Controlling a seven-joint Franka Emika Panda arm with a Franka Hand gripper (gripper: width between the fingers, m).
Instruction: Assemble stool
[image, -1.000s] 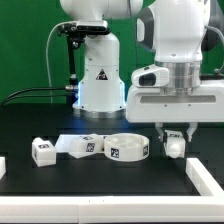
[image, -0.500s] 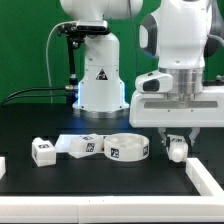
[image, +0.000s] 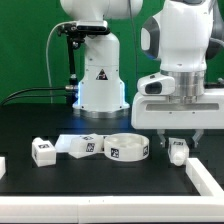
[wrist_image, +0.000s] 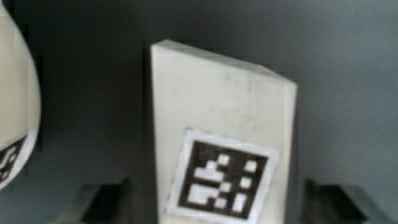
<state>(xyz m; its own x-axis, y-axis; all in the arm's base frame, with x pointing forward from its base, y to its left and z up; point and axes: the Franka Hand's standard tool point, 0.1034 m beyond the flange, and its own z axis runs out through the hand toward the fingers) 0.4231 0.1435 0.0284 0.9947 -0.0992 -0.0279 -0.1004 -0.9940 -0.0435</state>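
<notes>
Resting on the black desk (image: 100, 176), short chunky white plastic leg (wrist_image: 222, 125) sits between spread jaws, gaps either side; round white rimmed seat (image: 127, 148) just beside.

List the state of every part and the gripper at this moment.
Gripper: fingers open, clear of the leg between them.
Leg under gripper: on the table, ungripped.
Seat: flat on the table, no legs attached.
Leg beside seat: lying on its side, loose.
Leg farthest from gripper: loose, apart from the rest.
</notes>
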